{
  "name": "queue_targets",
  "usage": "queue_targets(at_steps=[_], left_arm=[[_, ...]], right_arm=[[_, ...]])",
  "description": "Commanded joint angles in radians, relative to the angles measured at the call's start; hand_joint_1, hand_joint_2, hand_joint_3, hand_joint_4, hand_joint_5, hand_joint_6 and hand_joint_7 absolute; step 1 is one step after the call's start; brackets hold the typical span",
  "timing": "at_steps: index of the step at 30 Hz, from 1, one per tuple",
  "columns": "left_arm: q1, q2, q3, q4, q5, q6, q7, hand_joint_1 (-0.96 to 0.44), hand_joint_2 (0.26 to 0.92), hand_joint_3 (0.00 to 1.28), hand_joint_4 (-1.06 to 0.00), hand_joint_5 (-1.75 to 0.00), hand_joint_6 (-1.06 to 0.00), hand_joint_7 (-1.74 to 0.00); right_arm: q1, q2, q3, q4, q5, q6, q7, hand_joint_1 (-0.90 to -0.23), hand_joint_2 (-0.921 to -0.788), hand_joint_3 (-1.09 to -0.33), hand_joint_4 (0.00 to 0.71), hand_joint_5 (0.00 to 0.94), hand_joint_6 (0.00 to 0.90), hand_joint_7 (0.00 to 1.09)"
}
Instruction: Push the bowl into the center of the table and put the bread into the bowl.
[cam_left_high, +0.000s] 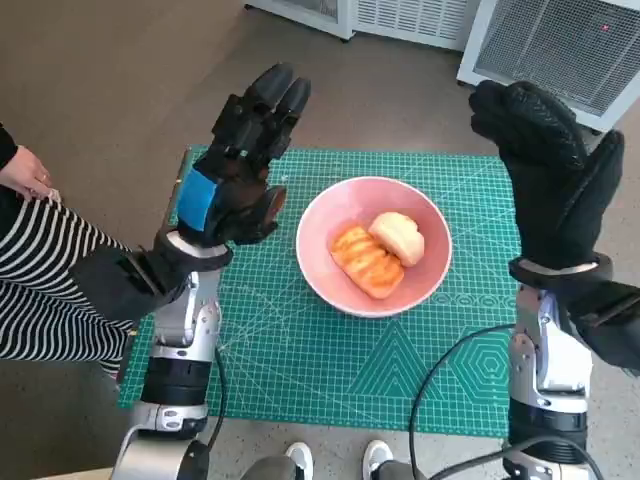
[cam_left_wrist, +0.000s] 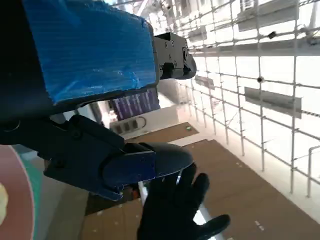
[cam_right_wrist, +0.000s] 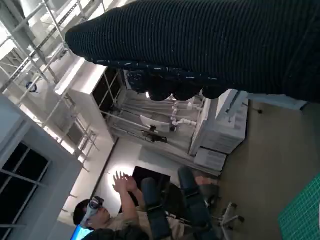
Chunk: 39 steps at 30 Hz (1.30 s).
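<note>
the pink bowl (cam_left_high: 372, 245) sits on the green cutting mat (cam_left_high: 300, 340) near the middle of the counter (cam_left_high: 330, 425), a little toward the far edge. two pieces of bread lie inside it, touching each other: a golden, ridged bread (cam_left_high: 366, 260) on the near side and a paler bread roll (cam_left_high: 399, 238) on the far side, toward the right edge.

the left hand (cam_left_high: 240, 165), black with blue tape on its back, is raised above the left part of the mat, just beside the bowl but not touching it. its fingers are held straight and close together, pointing away toward the far edge, and it holds nothing. in the left wrist view the taped back (cam_left_wrist: 90, 45) fills the upper part, and a sliver of the bowl's pink rim (cam_left_wrist: 12, 200) shows at the picture's edge.

the right hand (cam_left_high: 555, 170), in its black knitted glove, is raised above the right edge of the counter, well apart from the bowl, fingers extended and close together, thumb apart, palm toward the bowl, empty. it also shows in the left wrist view as an open dark glove (cam_left_wrist: 177, 210).

a person in a striped garment (cam_left_high: 40, 280) stands by the counter's left edge. in the right wrist view, a seated person (cam_right_wrist: 117, 210) holds both hands up. white grilled units (cam_left_high: 560, 40) stand on the floor beyond the far edge.
</note>
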Motion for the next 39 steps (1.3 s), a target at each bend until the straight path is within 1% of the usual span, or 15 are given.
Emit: queue_targets(at_steps=[1, 4, 9, 22, 34, 39], left_arm=[[0.009, -0.009, 0.006, 0.022, 0.009, -0.035, 0.0, -0.69, 0.921, 0.5, -0.04, -0.07, 0.0, -0.42], [0.005, -0.011, 0.006, 0.035, 0.008, -0.046, -0.003, -0.68, 0.921, 0.5, -0.04, -0.07, 0.0, -0.42], [-0.005, -0.012, 0.006, 0.058, 0.011, -0.057, -0.001, -0.66, 0.921, 0.48, -0.05, -0.07, 0.0, -0.43], [-0.026, -0.012, 0.007, 0.07, 0.02, -0.067, 0.011, -0.63, 0.921, 0.46, -0.06, -0.06, 0.0, -0.43], [-0.037, -0.008, 0.014, 0.065, 0.009, -0.047, 0.01, -0.64, 0.921, 0.45, -0.07, -0.05, 0.0, -0.42], [-0.041, -0.01, 0.016, 0.066, 0.009, -0.041, 0.013, -0.65, 0.921, 0.45, -0.08, -0.05, 0.0, -0.44]], right_arm=[[-0.002, -0.007, 0.001, 0.024, -0.02, -0.003, 0.001, -0.692, -0.921, -0.655, 0.157, 0.004, 0.061, 0.48], [-0.008, -0.009, 0.0, 0.03, -0.028, -0.008, 0.001, -0.687, -0.921, -0.658, 0.158, 0.004, 0.056, 0.48], [-0.014, -0.012, 0.0, 0.041, -0.031, -0.016, 0.006, -0.684, -0.921, -0.662, 0.157, 0.004, 0.048, 0.47], [-0.011, -0.023, 0.004, 0.062, -0.043, -0.049, 0.01, -0.687, -0.921, -0.677, 0.153, 0.001, 0.035, 0.47], [-0.005, -0.024, 0.003, 0.077, -0.04, -0.069, 0.013, -0.692, -0.921, -0.678, 0.151, 0.0, 0.025, 0.47], [-0.003, -0.02, 0.004, 0.085, -0.036, -0.075, 0.014, -0.691, -0.921, -0.678, 0.147, 0.0, 0.028, 0.47]])
